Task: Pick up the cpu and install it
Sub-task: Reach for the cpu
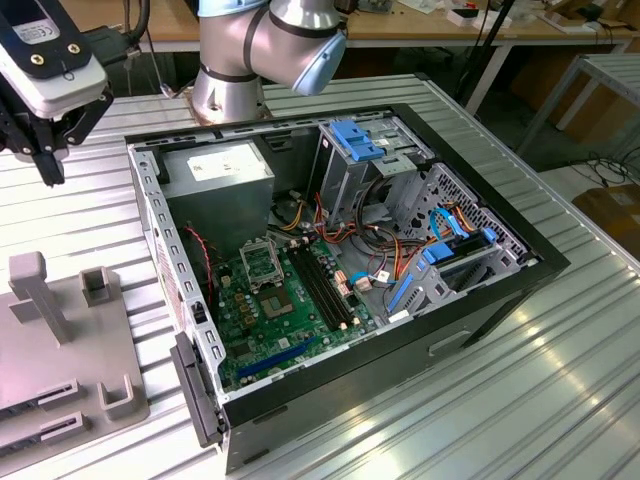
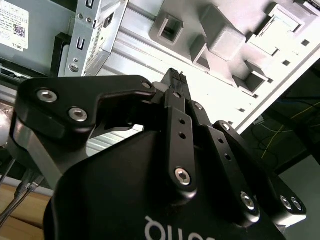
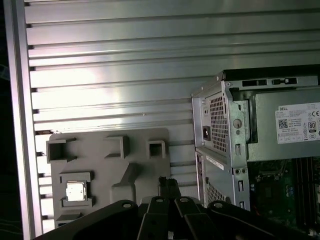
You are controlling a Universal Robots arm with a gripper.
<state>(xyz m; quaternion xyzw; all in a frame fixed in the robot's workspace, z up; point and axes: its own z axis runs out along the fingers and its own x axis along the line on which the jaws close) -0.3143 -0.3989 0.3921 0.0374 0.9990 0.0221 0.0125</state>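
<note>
While the cpu [image 3: 76, 191] sits in its grey tray [image 3: 100, 167], the tool [image 3: 169, 181] hangs above the tabletop [image 3: 125, 75].
Its jaws are pressed together, holding nothing.

white printed label [image 3: 298, 122] on grey power supply [image 3: 262, 142]

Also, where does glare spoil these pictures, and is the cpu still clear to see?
Exterior view: bright streaks lie on the ribbed table. Second wrist view: the table behind the claw burns out to white, and the claw itself is dark. First wrist view: a pale band of glare crosses the table; the cpu looks washed out but distinct.
</note>
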